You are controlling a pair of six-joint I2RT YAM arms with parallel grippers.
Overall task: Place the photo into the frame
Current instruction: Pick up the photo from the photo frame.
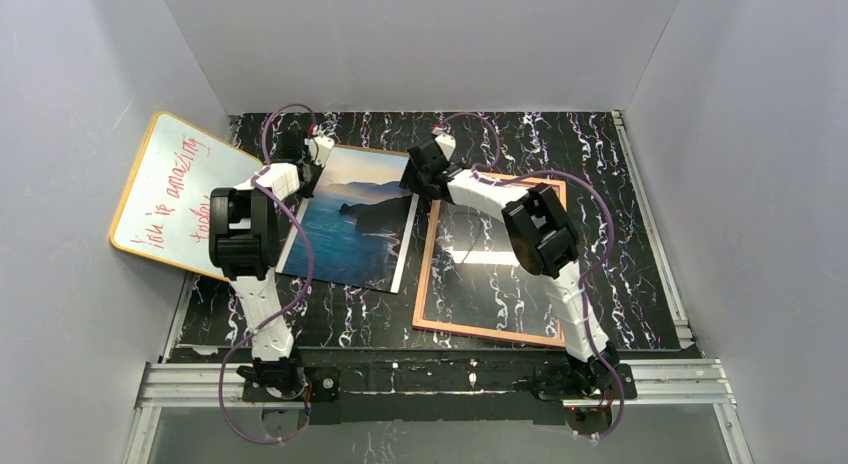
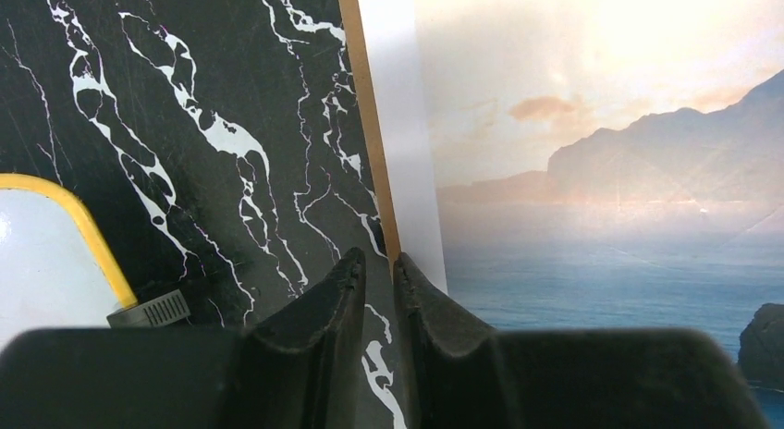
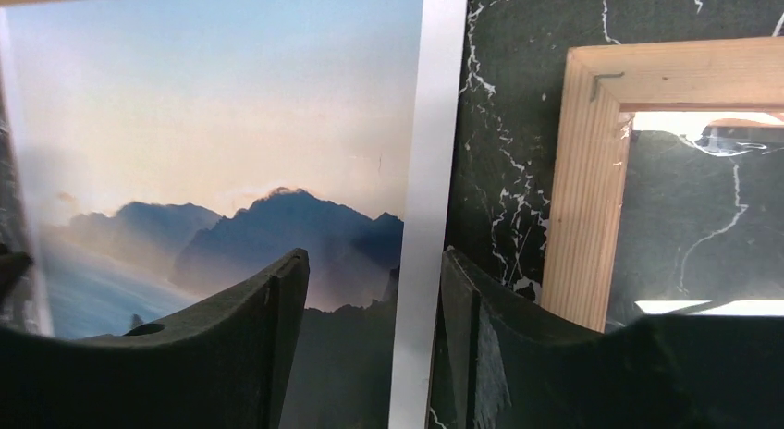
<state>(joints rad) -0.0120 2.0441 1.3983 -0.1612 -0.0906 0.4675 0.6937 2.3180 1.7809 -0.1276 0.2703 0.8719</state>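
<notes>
The photo (image 1: 350, 224), a sea and hills print with a white margin, lies face up on the black marble table left of centre, on a brown backing board (image 2: 365, 96). The frame (image 1: 428, 254) lies flat to its right, tan reverse side up. My left gripper (image 1: 318, 152) is at the photo's left edge, short of the far corner. In the left wrist view the left gripper (image 2: 379, 255) has its jaws almost together and empty, at the photo's (image 2: 601, 170) left edge. My right gripper (image 1: 413, 179) is open. In the right wrist view it (image 3: 373, 255) straddles the photo's (image 3: 213, 124) white right margin, beside the frame (image 3: 582, 189).
A yellow-rimmed whiteboard (image 1: 165, 189) with red writing leans against the left wall; its corner shows in the left wrist view (image 2: 37, 253). Grey walls close in the table on three sides. A metal rail (image 1: 650, 214) runs along the right edge.
</notes>
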